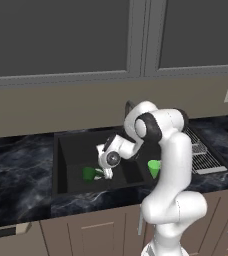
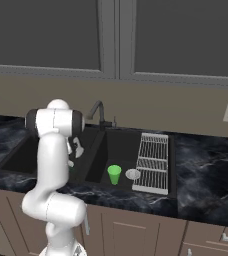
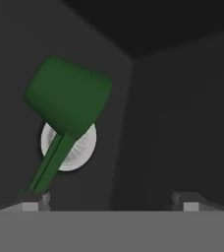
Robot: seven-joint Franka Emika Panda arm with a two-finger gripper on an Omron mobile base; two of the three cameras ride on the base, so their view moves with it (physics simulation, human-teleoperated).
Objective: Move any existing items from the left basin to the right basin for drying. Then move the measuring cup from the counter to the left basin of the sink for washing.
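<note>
- The gripper (image 3: 109, 201) stood wide open low inside the left basin (image 1: 76, 145), nothing between its two dark fingertips (image 3: 33, 201).
- In the hand view the measuring cup (image 3: 67, 101) sat at about 10 o'clock from the middle, its dark green bowl above the round silver drain (image 3: 79, 150) and partly covering it.
- The cup's straight handle (image 3: 47, 167) ran down toward 7 o'clock, ending just beside the fingertip on that side; whether it touched that tip could not be told.
- From the left base view the measuring cup (image 1: 89, 174) lay on the floor of the left basin, at 9 o'clock from the white hand (image 1: 109, 160) and just beside it.
- The light-green tumbler (image 1: 154, 168) stood upright in the right basin (image 1: 136, 170), at 3 o'clock from the hand, partly behind the arm.
- In the right base view the tumbler (image 2: 114, 174) stood near the front of the right basin (image 2: 121, 145), with that basin's silver drain (image 2: 133, 174) just at its 3 o'clock.
- A white wire rack (image 2: 152, 161) lay at the right basin's 3 o'clock edge.
- The dark gooseneck faucet (image 2: 98, 112) rose at 12 o'clock behind the sink's divider.
- The black marble counter (image 1: 16, 165) surrounded the sink (image 1: 61, 192).
</note>
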